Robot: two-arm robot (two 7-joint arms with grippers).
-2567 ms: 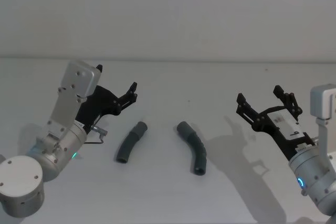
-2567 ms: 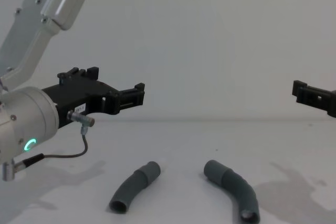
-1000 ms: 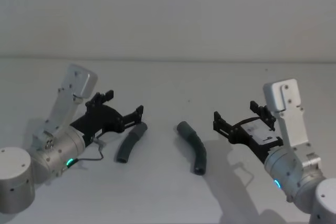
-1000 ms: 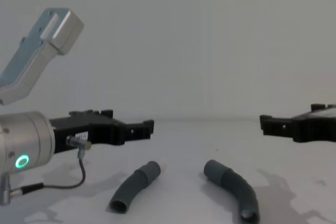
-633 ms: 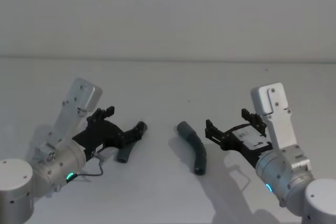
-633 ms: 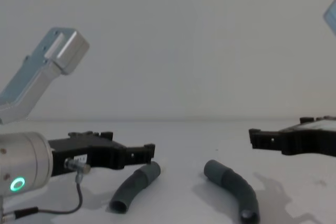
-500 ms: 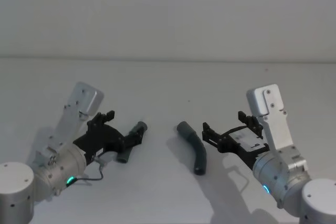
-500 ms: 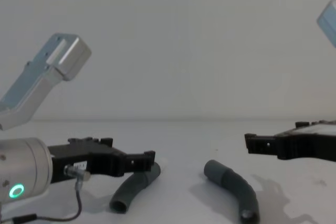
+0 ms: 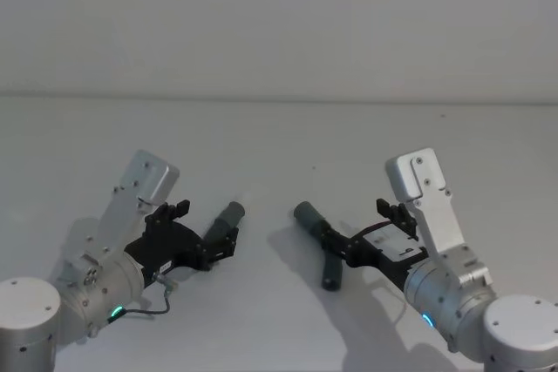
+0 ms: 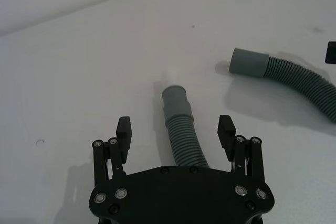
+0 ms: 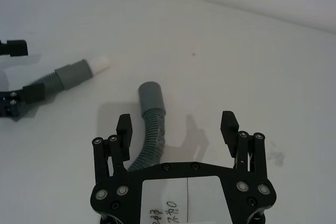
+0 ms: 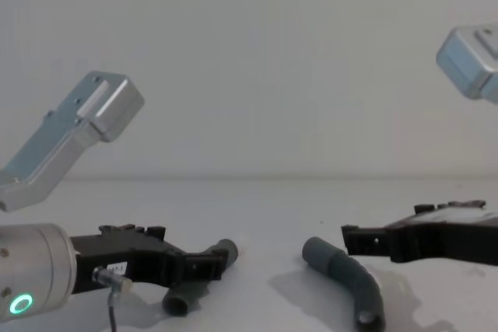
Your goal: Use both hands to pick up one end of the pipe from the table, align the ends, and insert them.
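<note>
Not much to read here tbh. The right gripper has a white sticker on its black body, seen in the right wrist view. It has a thin line down the middle and some dark handwritten scrawl. The writing sits at an angle and gets cut off at the picture's edge. It looks like digits, maybe "207", but I wouldn't swear to it. The left gripper carries a small white label on its side in the chest view, print too tiny to make out.
</note>
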